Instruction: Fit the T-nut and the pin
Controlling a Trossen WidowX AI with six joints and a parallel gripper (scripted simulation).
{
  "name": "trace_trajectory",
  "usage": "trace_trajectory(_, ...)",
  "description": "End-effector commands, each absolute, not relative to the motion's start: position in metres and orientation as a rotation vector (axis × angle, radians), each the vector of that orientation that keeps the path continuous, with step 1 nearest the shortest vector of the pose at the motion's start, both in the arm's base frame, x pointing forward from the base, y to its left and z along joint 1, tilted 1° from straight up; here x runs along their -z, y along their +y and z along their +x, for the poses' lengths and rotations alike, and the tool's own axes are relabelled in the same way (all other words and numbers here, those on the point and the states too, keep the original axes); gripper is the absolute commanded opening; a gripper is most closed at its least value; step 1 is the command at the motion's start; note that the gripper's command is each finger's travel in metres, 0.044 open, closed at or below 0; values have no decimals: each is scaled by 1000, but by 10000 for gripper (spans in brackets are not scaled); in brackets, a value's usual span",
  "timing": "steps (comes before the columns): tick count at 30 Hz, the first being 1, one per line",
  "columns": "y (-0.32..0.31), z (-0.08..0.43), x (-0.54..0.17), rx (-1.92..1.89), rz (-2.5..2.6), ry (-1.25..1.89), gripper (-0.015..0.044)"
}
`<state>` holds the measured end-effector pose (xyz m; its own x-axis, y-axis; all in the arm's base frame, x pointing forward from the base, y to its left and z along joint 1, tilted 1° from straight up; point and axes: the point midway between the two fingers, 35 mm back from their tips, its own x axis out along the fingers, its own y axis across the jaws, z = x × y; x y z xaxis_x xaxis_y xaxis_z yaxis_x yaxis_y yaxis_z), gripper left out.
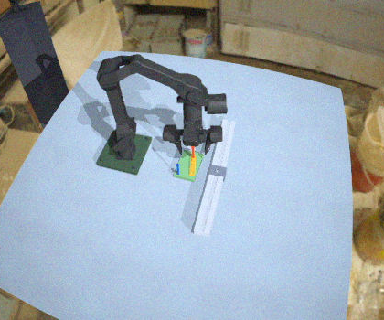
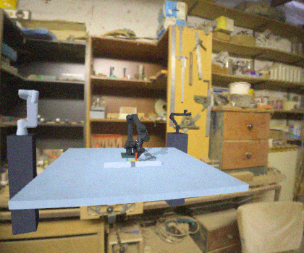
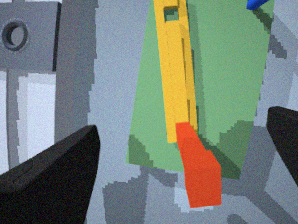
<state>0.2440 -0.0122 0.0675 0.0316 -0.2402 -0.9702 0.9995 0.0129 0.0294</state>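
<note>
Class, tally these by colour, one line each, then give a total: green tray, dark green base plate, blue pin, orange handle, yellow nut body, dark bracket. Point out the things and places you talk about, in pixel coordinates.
Green: 2 (tray [image 1: 184, 170] [image 3: 225, 75], base plate [image 1: 104, 161])
Blue: 1 (pin [image 1: 177, 169] [image 3: 256, 4])
Orange: 1 (handle [image 1: 193, 152] [image 3: 203, 172])
Yellow: 1 (nut body [image 1: 192, 166] [image 3: 175, 85])
Dark grey: 1 (bracket [image 1: 223, 172] [image 3: 37, 37])
Total: 6
</note>
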Motion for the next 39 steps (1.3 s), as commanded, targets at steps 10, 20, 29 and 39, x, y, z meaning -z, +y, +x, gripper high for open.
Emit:
trace_trajectory(10, -12, 243, -66, 1288, 1039, 1014, 46)
trace_trajectory(20, -12, 243, -66, 1288, 1039, 1014, -150)
trace_trajectory(29, -11, 244, -73, 1281, 1032, 1018, -150)
trace_trajectory(39, -12, 245, -87, 1282, 1033, 1017, -150)
